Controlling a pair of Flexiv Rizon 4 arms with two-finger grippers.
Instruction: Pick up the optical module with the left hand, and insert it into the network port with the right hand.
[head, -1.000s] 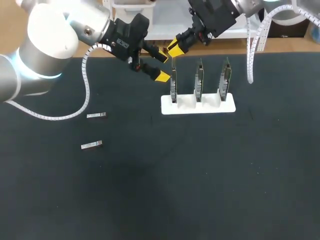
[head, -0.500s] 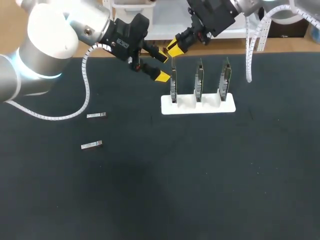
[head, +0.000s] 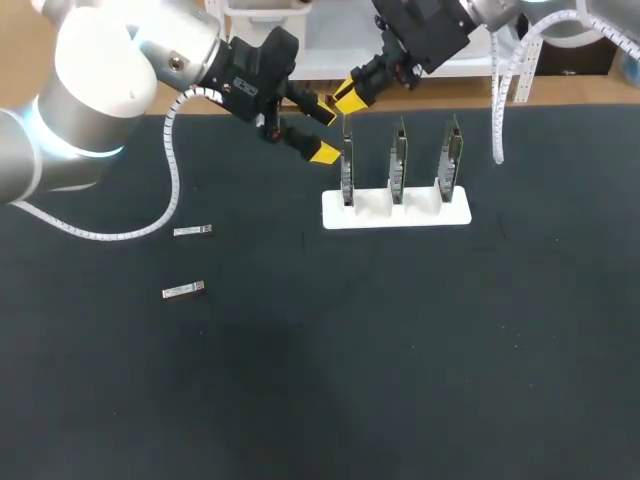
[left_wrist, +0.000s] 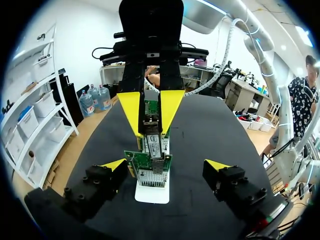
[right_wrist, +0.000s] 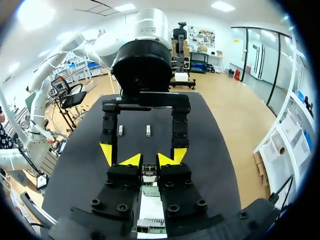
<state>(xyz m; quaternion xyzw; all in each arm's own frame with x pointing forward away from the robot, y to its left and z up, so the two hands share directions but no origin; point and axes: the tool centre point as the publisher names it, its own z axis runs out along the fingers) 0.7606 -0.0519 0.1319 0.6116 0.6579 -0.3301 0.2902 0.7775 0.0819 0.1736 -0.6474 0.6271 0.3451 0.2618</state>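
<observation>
My right gripper (head: 349, 96) hangs over the leftmost of three upright network cards (head: 347, 175) in a white stand (head: 395, 213). It is shut on a small silver optical module (head: 346, 128) that points down at the card's top edge. In the left wrist view that module (left_wrist: 152, 145) sits between the right gripper's yellow fingers (left_wrist: 131, 111), just above the card's port (left_wrist: 150, 176). My left gripper (head: 327, 130) stands open beside the same card, one tip on each side of it, holding nothing. In the right wrist view the module (right_wrist: 149, 172) shows between my right gripper's (right_wrist: 150, 161) tips.
Two more optical modules (head: 193, 231) (head: 183, 290) lie on the black table at the left. The two other cards (head: 399, 165) (head: 449, 160) stand to the right in the stand. The table's front half (head: 380, 380) holds nothing else.
My right gripper with the module has edged slightly to the left. The left arm has not moved.
</observation>
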